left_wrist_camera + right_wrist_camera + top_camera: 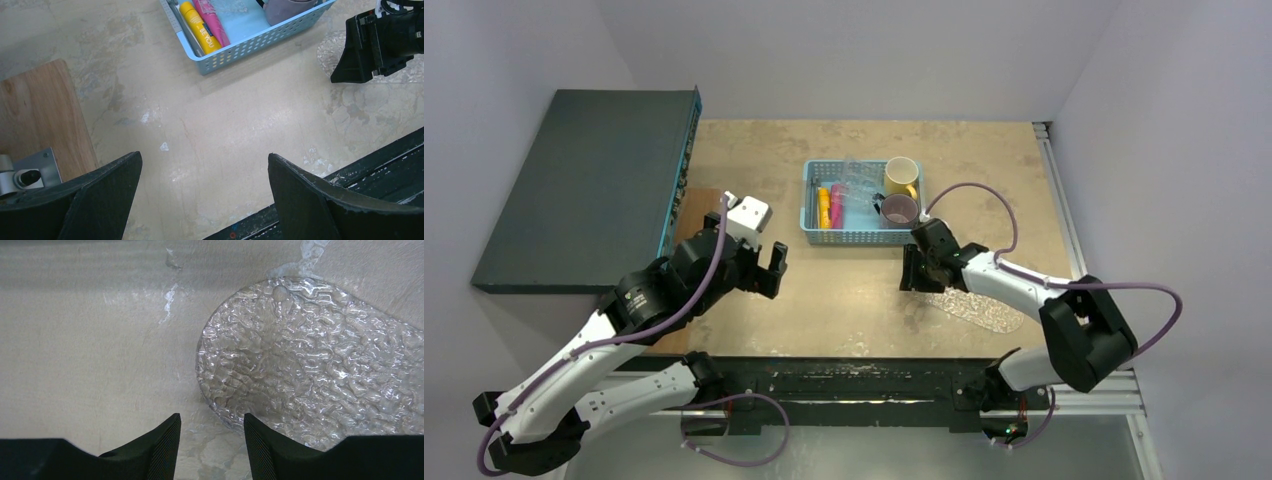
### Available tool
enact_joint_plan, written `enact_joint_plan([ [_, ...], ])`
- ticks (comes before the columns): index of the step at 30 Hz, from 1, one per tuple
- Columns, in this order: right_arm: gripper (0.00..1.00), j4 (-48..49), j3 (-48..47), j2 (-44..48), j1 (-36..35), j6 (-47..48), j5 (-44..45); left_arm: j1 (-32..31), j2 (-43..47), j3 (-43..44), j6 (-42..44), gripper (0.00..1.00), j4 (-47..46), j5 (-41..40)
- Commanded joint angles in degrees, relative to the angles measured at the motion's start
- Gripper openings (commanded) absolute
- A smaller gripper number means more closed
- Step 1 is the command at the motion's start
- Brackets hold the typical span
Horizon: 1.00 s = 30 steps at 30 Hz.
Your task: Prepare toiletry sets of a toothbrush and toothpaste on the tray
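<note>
- The flat clear oblong tray with a crinkled, glittery surface (984, 308) lies on the table (844, 295) toward its near right corner. It sits at an angle to the near edge, and its visible surface is bare (310, 370).
- The right gripper (916, 272) hangs over the tray's rounded end that faces the table centre. Its jaws stand partly apart with a narrow gap (212, 437). Nothing sits between them, and the tray's rim shows just beyond the fingertips.
- The yellow-orange squeeze tube (824, 207) and the magenta-pink squeeze tube (837, 203) lie side by side, touching, in the left end of the light-blue slatted plastic basket (864, 238).
- A pale translucent shape (856, 180) lies in the basket between the pink tube and the mugs; its form cannot be made out.
- The yellow mug (902, 177) and the purple mug (899, 210) stand in the basket's right end.
- The basket sits at the middle of the table, toward the far edge, well apart from the tray.
- The left gripper (769, 272) hovers over bare table left of centre, jaws spread wide (205, 170), holding nothing.
- A wooden board (40, 115) lies at the left edge.
</note>
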<state>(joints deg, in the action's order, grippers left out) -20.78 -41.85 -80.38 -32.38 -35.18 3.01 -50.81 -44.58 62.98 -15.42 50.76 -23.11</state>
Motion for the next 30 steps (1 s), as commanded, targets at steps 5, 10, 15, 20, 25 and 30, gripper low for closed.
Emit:
enact_joint_plan([
  [5,0.52,2.5,1.4,-2.1,-0.8,-1.4,0.5,-0.1,-0.1,0.2,0.6,0.96,-0.4,-0.2],
  [10,0.52,3.0,2.0,-3.3,-1.1,-1.4,0.7,-0.1,-0.2,0.2,0.6,0.96,-0.3,-0.3],
  [15,0.52,3.2,1.8,-4.7,-2.8,-1.1,0.2,-0.1,-0.4,0.2,0.6,0.96,-0.4,-0.3],
  [20,0.52,4.1,2.2,-4.8,-3.7,-1.4,-0.9,-0.2,-0.4,0.2,0.6,0.96,-0.3,-0.4],
  [25,0.51,5.4,1.7,-6.3,-4.9,-1.1,-2.8,-0.1,-0.3,0.2,0.6,0.96,-0.2,-0.5],
  [30,0.51,6.6,0.8,-8.4,-7.0,0.1,-6.1,-0.1,-0.3,0.2,0.6,0.96,-0.2,-0.7],
])
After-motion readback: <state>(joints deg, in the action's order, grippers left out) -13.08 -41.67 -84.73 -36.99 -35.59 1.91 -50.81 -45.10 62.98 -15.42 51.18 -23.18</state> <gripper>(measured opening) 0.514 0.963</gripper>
